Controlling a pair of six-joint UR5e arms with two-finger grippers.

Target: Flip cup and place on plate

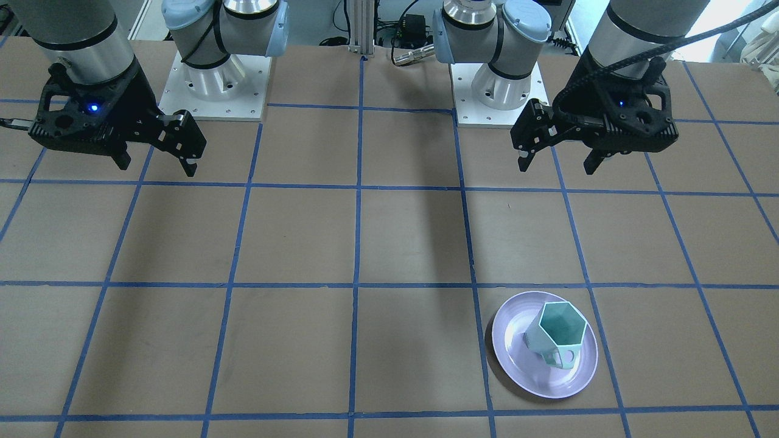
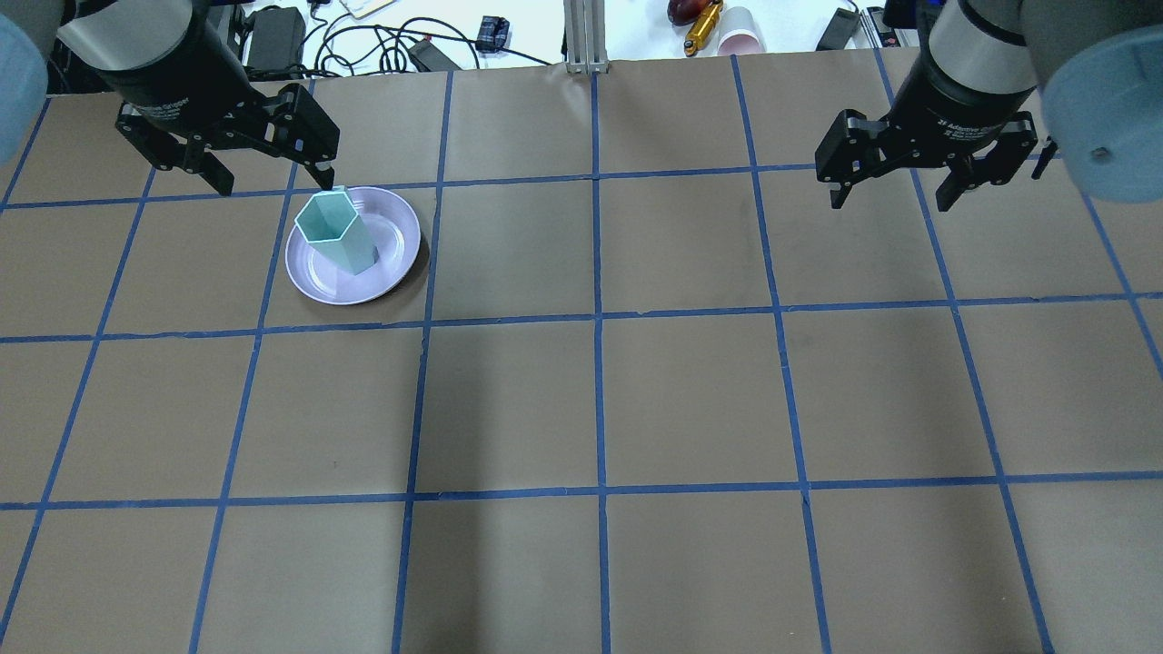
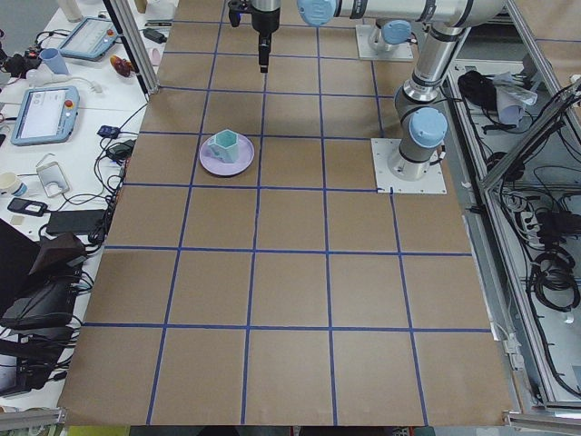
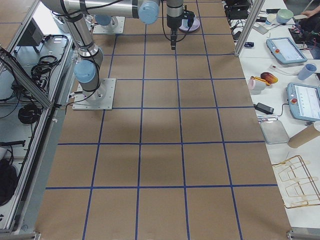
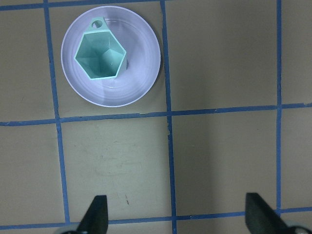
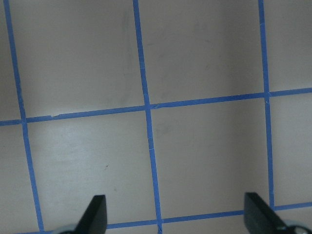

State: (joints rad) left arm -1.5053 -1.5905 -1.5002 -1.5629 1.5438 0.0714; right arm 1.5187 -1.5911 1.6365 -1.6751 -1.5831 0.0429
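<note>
The mint-green cup (image 2: 334, 234) stands upright, mouth up, on the lavender plate (image 2: 395, 259) on the table's left side. In the front view the cup (image 1: 557, 334) sits on the plate (image 1: 517, 359) with its handle toward the camera. My left gripper (image 2: 273, 186) is open and empty, raised well above the table; in its wrist view the cup (image 5: 100, 54) and plate (image 5: 144, 80) lie far ahead of the fingertips (image 5: 97, 214). My right gripper (image 2: 890, 202) is open and empty, raised over bare table on the right; it also shows in the front view (image 1: 158, 167).
Brown table paper carries a blue tape grid. The two arm bases (image 1: 213, 79) (image 1: 499, 79) stand at the robot's edge. Beyond the far edge a bench holds cables and a pink cup (image 2: 743, 41). Tablets and tools line the side bench (image 3: 41, 113).
</note>
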